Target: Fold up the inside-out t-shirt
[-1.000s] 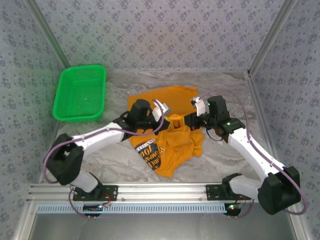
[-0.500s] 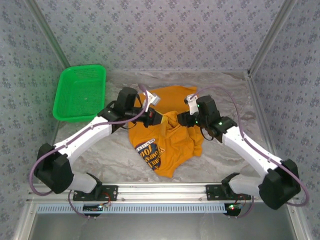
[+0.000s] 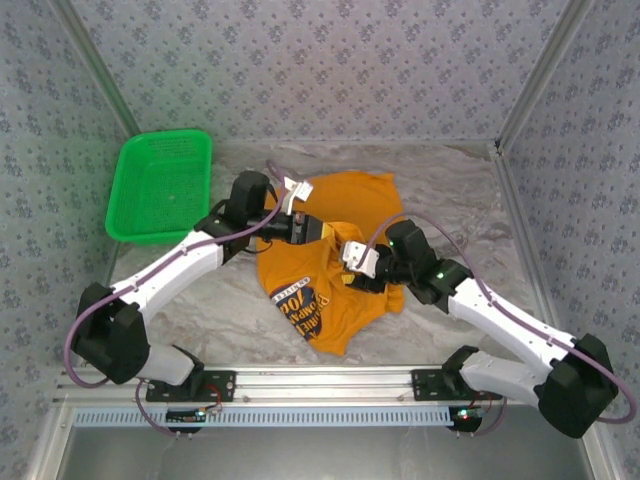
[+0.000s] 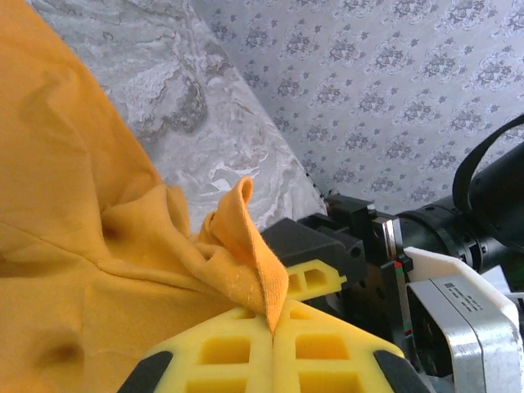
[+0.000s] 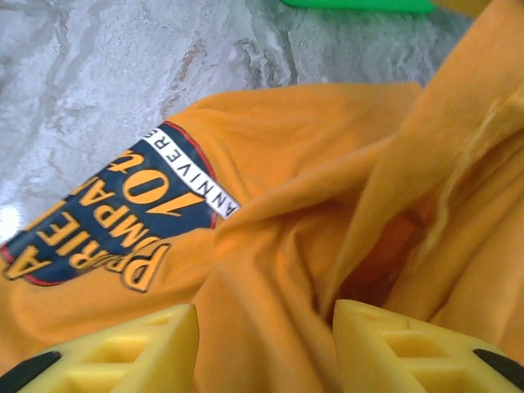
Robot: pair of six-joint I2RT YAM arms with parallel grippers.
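From the left wrist, the t-shirt is seen pinched by the left fingers. From the right wrist, the right fingers are seen parted.

Overhead, my fixed camera sits above and behind both arm bases, looking down and forward over the whole marbled surface to the back wall. My left wrist camera rides tight behind the left gripper, aimed along its fingers low across the surface toward a patterned wall. My right wrist camera (equally close in) peers down past the right gripper onto the t-shirt, which all three views share.
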